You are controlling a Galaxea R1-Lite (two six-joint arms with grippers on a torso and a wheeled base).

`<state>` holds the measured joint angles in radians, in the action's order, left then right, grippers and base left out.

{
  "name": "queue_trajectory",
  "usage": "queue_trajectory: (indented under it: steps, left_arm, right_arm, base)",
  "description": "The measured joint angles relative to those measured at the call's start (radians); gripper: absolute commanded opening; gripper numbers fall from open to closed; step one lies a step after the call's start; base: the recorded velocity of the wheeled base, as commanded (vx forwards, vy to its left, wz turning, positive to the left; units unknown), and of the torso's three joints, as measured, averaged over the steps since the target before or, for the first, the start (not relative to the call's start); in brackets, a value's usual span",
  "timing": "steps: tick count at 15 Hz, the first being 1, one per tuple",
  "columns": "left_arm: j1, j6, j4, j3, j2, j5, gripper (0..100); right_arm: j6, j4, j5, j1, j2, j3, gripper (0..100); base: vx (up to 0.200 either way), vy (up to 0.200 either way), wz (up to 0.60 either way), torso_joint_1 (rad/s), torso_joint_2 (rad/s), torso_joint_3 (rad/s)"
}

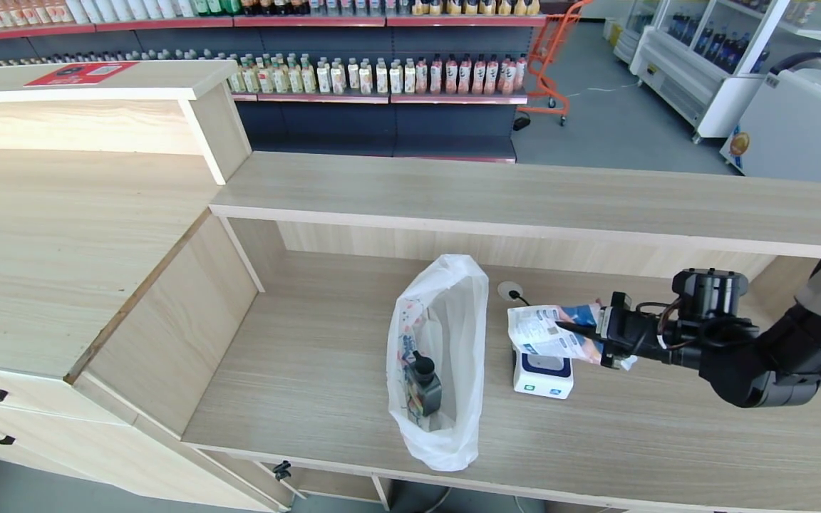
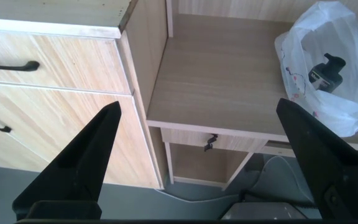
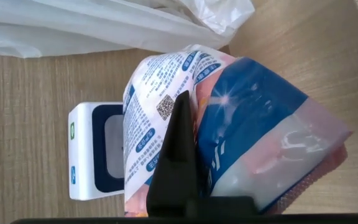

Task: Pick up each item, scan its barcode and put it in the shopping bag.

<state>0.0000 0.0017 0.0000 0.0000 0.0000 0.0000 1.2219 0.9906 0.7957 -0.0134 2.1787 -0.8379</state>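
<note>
We are seeing the pale wooden desk (image 1: 296, 399) stretching across the lower half of the head view. The white shopping bag (image 1: 469, 320) is standing at the centre of that frame with its mouth gaping upward. The left gripper (image 2: 197, 106) is facing the desk's front edge beside the drawers, its 2 jaws spreading wide and gripping nothing. The right gripper (image 1: 576, 335) is hovering at the right of the head view, its jaws clamping a blue-and-white snack packet (image 1: 540, 333). We are finding that packet just right of centre, hanging directly above the white scanner (image 1: 543, 377), which is sitting on the desk near the bag. A white printed panel with a square code is showing on the packet. 1 dark bottle (image 1: 422, 388) is standing inside the bag.
</note>
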Motion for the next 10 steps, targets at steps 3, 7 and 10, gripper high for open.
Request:
queue_trajectory:
  steps: [3,7,10]
  left_arm:
    - [0.0,0.0,0.0,0.0,0.0,0.0,100]
    - [0.0,0.0,0.0,0.0,0.0,0.0,100]
    - [0.0,0.0,0.0,0.0,0.0,0.0,100]
  right_arm:
    - [-0.021,-0.004,0.004,0.001,-0.02,0.0,0]
    - [-0.441,-0.006,-0.015,-0.021,-0.081,0.011,0]
    - [-0.786,-0.027,-0.194,-0.106,-0.136,-0.041,0]
  base:
    - [0.0,0.0,0.0,0.0,0.0,0.0]
    - [0.0,0.0,0.0,0.0,0.0,0.0]
    - [0.0,0.0,0.0,0.0,0.0,0.0]
